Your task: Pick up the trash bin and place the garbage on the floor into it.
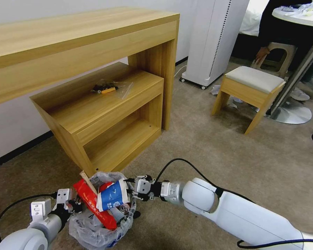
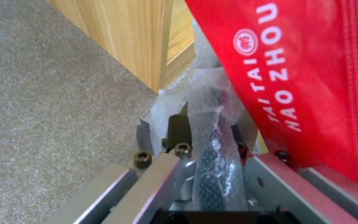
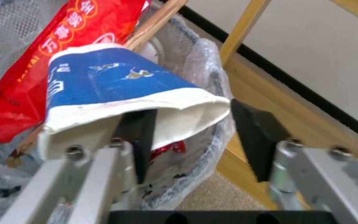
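Bin (image 1: 94, 229): clamped at the rim by the left gripper (image 1: 70, 205), nearly full.
Cup (image 1: 112, 195): released over the bin; right gripper (image 1: 131, 190) spread apart.
Left: litter seen near the stool (image 1: 251, 91).

At lower left of the head view, my trash bin (image 1: 94, 229) wears a translucent, blue-printed bag. A red wrapper (image 1: 95, 205) with white lettering and a blue-and-white cup (image 1: 111, 196) fill it. The carpet (image 1: 215, 152) is beige-brown.

Beige carpet (image 1: 205, 146) bears stool (image 1: 253, 91); shelf unit (image 1: 104, 118).
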{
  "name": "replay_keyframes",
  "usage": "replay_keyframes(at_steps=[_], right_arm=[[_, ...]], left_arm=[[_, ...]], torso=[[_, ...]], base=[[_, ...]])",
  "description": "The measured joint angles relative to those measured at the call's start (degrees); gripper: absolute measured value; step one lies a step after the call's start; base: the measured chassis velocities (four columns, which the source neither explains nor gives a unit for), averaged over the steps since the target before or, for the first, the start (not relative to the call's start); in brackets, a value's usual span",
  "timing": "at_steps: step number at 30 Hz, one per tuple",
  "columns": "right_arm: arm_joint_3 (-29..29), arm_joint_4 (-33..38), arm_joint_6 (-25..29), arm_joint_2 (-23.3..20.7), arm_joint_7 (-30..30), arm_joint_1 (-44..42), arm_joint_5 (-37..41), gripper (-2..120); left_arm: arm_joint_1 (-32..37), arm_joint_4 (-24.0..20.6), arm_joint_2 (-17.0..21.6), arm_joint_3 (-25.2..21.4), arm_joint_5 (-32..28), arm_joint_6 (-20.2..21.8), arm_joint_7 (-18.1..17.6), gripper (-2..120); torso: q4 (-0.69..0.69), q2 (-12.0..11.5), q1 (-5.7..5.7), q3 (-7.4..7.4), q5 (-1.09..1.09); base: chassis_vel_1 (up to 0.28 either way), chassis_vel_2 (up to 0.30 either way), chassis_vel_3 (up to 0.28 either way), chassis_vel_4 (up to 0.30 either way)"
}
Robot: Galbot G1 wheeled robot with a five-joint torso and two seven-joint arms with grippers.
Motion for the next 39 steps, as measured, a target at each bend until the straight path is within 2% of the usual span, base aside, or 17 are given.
replay_keyframes(at_steps=[4, 5, 8, 9, 12, 15, 28, 34, 39], right_arm=[[-1.0, -1.4, 0.2, 1.3, 1.0, 0.5, 0.3, 65], [-1.0, -1.4, 0.2, 1.3, 1.0, 0.5, 0.3, 65], [-2.2, -4.0, 0.8, 3.6, 2.4, 0.9, 0.2, 82], [-2.2, -4.0, 0.8, 3.6, 2.4, 0.9, 0.2, 82], [-2.9, -4.5, 0.9, 4.2, 3.4, 1.0, 0.1, 95], [-2.6, -3.6, 0.9, 3.4, 3.6, 0.8, 0.3, 99], [1.7, 2.4, 0.7, -1.6, 4.2, -0.4, 4.5, 100], [2.0, 2.8, 0.1, -2.1, 4.6, -1.3, 6.4, 100], [1.7, 4.2, -2.1, -2.3, 6.1, -1.8, 10.8, 100]], left_arm=[[-0.2, 0.0, -0.1, 0.2, 0.1, 0.0, 0.0, 0], [-0.2, 0.0, -0.1, 0.2, 0.1, 0.0, 0.0, 0], [-0.3, 0.0, 0.0, 0.4, 0.1, 0.0, 0.0, 0], [-0.3, 0.0, 0.0, 0.4, 0.1, 0.0, 0.0, 0], [-0.1, -0.1, 0.1, 0.4, 0.1, 0.0, 0.0, 0], [0.0, -0.4, 0.1, 0.2, 0.1, 0.0, 0.2, 0], [-0.8, 0.5, 0.6, -0.1, -0.8, 0.0, 0.2, 0], [-0.9, 0.9, 0.6, -0.3, -1.1, 0.0, 0.2, 0], [-0.8, 0.9, 0.5, -0.4, -1.2, 0.0, 0.3, 0]], torso=[[0.0, 0.0, 0.0, 0.0, -0.01], [0.0, 0.0, 0.0, 0.0, -0.01], [0.0, 0.0, 0.0, 0.0, 0.0], [0.0, 0.0, 0.0, 0.0, 0.0], [0.0, 0.0, 0.0, 0.0, 0.0], [0.0, 0.0, 0.0, 0.0, 0.0], [0.0, 0.0, 0.0, 0.0, 0.0], [0.0, 0.0, 0.0, 0.0, 0.0], [0.0, 0.0, 0.0, 0.0, 0.0]], base=[[0.0, 0.0, 0.0, 0.0], [0.0, 0.0, 0.0, 0.0], [0.0, 0.0, 0.0, 0.0], [0.0, 0.0, 0.0, 0.0], [0.0, 0.0, 0.0, 0.0], [0.0, 0.0, 0.0, 0.0], [0.0, 0.0, 0.0, 0.0], [0.0, 0.0, 0.0, 0.0], [0.0, 0.0, 0.0, 0.0]])
